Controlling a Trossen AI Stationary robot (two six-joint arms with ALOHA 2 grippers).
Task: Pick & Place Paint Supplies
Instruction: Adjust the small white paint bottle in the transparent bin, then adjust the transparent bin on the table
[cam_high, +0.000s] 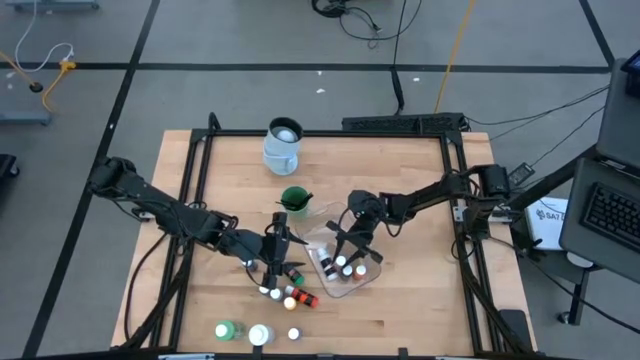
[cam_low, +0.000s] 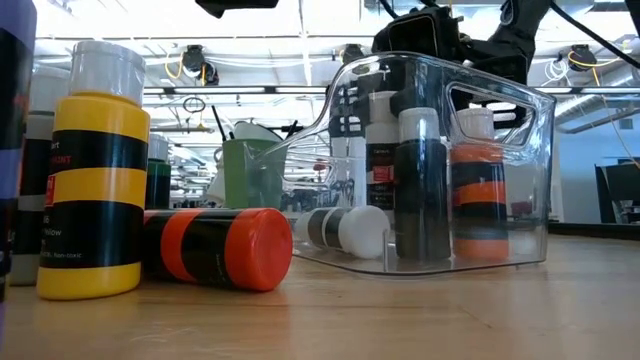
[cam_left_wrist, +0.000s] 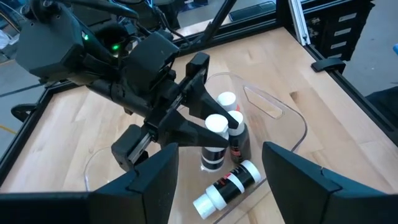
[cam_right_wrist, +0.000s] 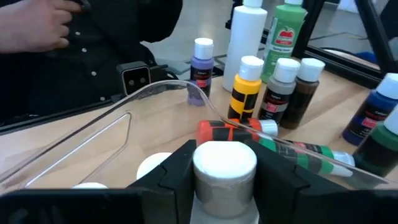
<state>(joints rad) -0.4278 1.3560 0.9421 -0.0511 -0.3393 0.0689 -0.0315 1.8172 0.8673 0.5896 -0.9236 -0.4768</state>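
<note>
A clear plastic tub (cam_high: 345, 268) stands right of the table's middle with several white-capped paint bottles inside; one bottle (cam_left_wrist: 227, 186) lies on its floor. My right gripper (cam_high: 345, 248) reaches into the tub from the right, opening around an upright paint bottle (cam_left_wrist: 214, 149). My left gripper (cam_high: 278, 250) hovers open just left of the tub, with nothing between its fingers (cam_left_wrist: 158, 180). More paint bottles (cam_high: 285, 295) stand and lie on the table near the tub's near-left side. A green bottle (cam_high: 225, 330) and a white jar (cam_high: 260, 335) stand by the near edge. My right gripper has the bottle's white cap (cam_right_wrist: 225, 163) between its two fingers, one on either side. The fingers come slanting down from the table's right. The bottle stays upright inside the tub, beside another upright bottle (cam_left_wrist: 229, 102). Whether its base rests on the tub's floor, I cannot tell.
A pale jug (cam_high: 283, 145) stands at the far edge. A green cup (cam_high: 295, 200) stands just behind the tub. An orange bottle (cam_low: 215, 248) lies on its side next to an upright yellow one (cam_low: 98, 190). A person's hand (cam_right_wrist: 31, 25) shows beyond the table.
</note>
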